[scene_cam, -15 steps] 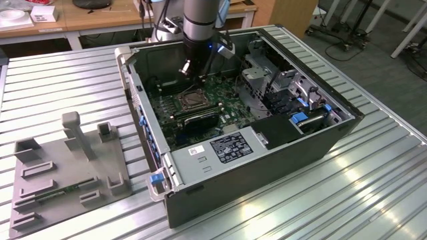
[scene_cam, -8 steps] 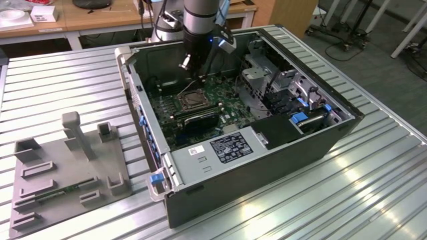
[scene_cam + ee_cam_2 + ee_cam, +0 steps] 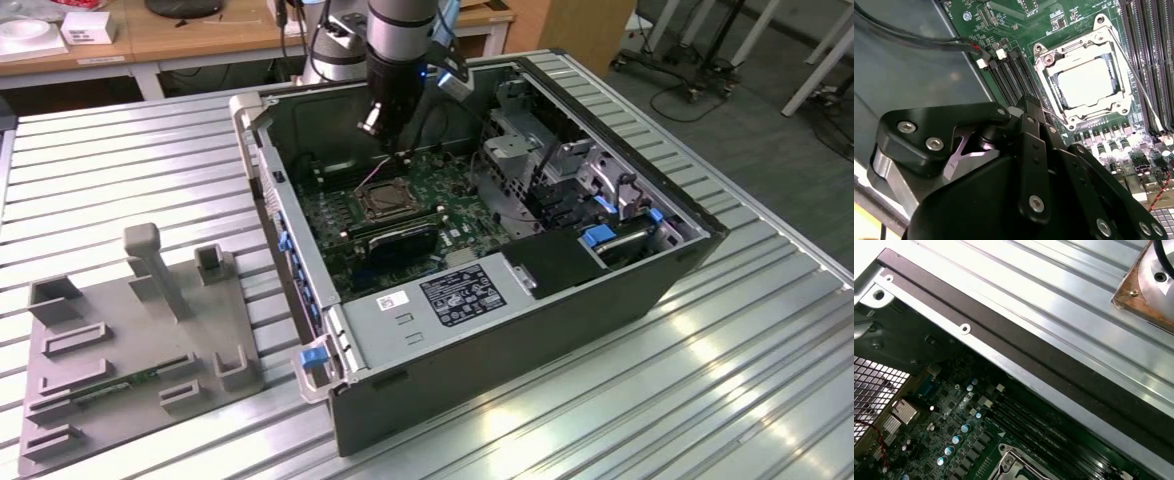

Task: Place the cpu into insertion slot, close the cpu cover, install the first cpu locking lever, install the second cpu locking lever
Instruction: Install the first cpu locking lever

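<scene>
I see the cpu (image 3: 1088,80) seated under the closed cpu cover (image 3: 1054,60); lever installation pending. Claw (image 3: 379,128) state closed, hovering at socket's 12 o'clock.

Computer case (image 3: 561,300) lies open on slatted table (image 3: 120,170). Motherboard (image 3: 441,195) inside case. Insertion slot (image 3: 380,199) on motherboard; cpu (image 3: 1085,81) in slot, cpu cover (image 3: 1054,62) down around it. Gripper (image 3: 384,128) above motherboard, just behind slot. Memory slots (image 3: 1011,75) beside slot. Fixture tray (image 3: 134,345) on table, at exterior view's left of case.
</scene>
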Available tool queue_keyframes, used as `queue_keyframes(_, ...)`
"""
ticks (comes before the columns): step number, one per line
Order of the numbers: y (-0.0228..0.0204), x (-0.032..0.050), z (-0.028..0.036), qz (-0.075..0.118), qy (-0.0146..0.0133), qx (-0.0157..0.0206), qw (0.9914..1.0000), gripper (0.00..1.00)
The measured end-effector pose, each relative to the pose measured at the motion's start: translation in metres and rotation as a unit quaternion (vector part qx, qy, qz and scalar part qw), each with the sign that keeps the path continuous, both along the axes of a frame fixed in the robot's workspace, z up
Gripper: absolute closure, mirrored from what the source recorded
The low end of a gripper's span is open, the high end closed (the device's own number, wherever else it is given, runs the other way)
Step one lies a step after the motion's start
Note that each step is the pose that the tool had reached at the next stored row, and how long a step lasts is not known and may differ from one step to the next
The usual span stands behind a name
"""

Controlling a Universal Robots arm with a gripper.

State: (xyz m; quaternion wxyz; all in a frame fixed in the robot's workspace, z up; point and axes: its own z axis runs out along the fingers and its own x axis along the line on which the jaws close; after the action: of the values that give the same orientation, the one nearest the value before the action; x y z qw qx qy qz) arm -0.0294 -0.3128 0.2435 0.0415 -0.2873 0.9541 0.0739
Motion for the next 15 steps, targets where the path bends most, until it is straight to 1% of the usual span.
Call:
queue_keyframes(2,0.0000,-0.0003,-0.0010,-0.001,0.0000,0.0000,1.00000,0.89)
queue_keyframes(3,-0.0001,-0.0004,-0.0014,-0.005,0.0000,0.0000,0.99999,0.89)
queue_keyframes(5,-0.0001,-0.0004,-0.0021,-0.022,0.0000,-0.0001,0.99977,0.89)
queue_keyframes(8,-0.0001,-0.0004,-0.0029,-0.048,0.0000,-0.0002,0.99883,0.89)
queue_keyframes(10,-0.0001,-0.0005,-0.0033,-0.067,0.0000,-0.0001,0.99778,0.89)
queue_keyframes(11,-0.0001,-0.0012,-0.0033,-0.071,0.0000,-0.0001,0.99751,0.89)
queue_keyframes(12,-0.0001,-0.0016,-0.0033,-0.072,-0.0002,-0.0001,0.99743,0.89)
queue_keyframes(15,0.0000,-0.0071,-0.0035,-0.072,-0.0019,-0.0002,0.99741,0.89)
